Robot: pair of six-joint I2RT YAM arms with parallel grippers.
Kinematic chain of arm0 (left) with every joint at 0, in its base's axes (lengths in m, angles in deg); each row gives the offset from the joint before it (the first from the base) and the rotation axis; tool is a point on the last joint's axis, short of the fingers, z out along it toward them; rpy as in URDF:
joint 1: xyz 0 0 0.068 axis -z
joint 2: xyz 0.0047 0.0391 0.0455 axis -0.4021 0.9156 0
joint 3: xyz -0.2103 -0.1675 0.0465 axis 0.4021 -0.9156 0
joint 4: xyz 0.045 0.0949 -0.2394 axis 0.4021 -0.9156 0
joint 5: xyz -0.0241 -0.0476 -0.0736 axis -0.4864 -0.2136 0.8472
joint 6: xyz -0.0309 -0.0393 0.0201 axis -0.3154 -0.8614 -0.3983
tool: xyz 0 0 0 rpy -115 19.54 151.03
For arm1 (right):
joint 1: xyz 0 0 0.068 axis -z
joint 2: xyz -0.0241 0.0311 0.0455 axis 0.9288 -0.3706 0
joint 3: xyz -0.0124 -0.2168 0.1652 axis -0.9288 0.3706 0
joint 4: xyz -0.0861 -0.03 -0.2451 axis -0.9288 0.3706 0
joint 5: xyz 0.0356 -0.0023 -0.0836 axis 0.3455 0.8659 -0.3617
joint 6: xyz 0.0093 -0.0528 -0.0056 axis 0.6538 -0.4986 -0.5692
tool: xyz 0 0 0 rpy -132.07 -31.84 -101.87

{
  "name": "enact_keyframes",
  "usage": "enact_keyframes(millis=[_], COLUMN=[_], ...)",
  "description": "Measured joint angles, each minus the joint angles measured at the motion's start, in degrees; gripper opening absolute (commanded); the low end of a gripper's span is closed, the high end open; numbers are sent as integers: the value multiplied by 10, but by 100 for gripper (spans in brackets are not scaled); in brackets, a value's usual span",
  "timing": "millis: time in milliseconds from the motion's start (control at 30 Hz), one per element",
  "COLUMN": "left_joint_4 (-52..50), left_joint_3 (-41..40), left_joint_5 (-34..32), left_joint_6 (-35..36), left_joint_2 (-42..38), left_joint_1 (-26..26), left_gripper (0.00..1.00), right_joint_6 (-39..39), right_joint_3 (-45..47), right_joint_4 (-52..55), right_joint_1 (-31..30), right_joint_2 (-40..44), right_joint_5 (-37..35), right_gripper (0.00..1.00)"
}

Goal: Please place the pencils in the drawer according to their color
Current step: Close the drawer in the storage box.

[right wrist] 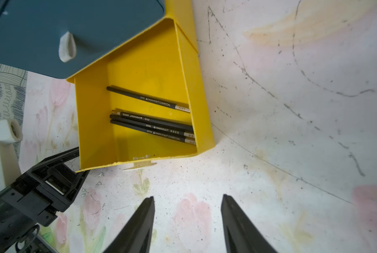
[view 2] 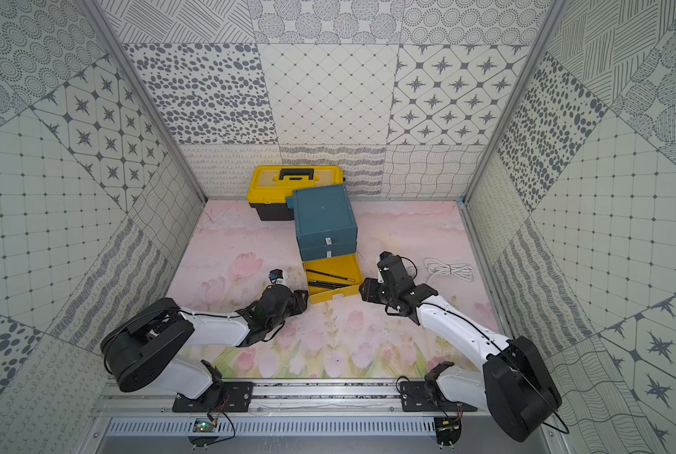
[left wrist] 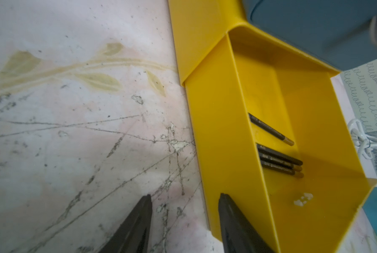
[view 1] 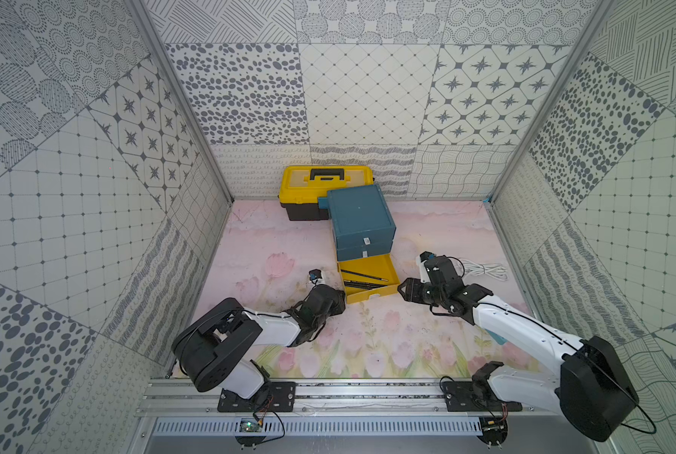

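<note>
On a tulip-printed worktop [view 1: 368, 346], a teal cabinet [view 1: 358, 212] stands with its two upper drawers shut and its lowest, the yellow drawer [view 1: 372, 296], pulled out toward the robot. Four black pencils [right wrist: 152, 127] lie flat across its floor, at a slight slant. Three lie side by side nearer the front wall, while a lone pencil [right wrist: 148, 99] lies apart from them, closer to the cabinet. The left gripper [left wrist: 185, 195] sits low at the drawer's front corner on the robot's left, its jaws parted with only bare worktop between them, one finger [left wrist: 231, 219] right by the outer side wall; whether it touches cannot be told. The right gripper [right wrist: 188, 196] hangs near the opposite front corner, apart from the drawer, its jaws likewise spread and holding nothing. A yellow toolbox [view 1: 320, 184] stands just behind the cabinet, and a coiled white cable [view 1: 484, 270] lies beyond the right arm.
</note>
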Motion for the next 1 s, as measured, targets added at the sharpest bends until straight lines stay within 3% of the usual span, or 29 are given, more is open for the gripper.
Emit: enact_keyframes(millis=[133,500,1000], left_joint_4=[14,16,-31], left_joint_3=[-11,-33,-47], left_joint_5=[2,-4,-20], left_joint_6=[-15,-39,-54], left_joint_2=[-9,-67,-130], left_joint_1=[-3,-3,-3], left_gripper=[57,63,69], right_joint_6=[30,115,227], right_joint_3=[33,52,28], right_joint_4=[-43,-223,-417], right_joint_1=[0,-3,-53], right_joint_2=[-28,-141,-261], right_joint_5=[40,88,58], right_gripper=[32,31,31])
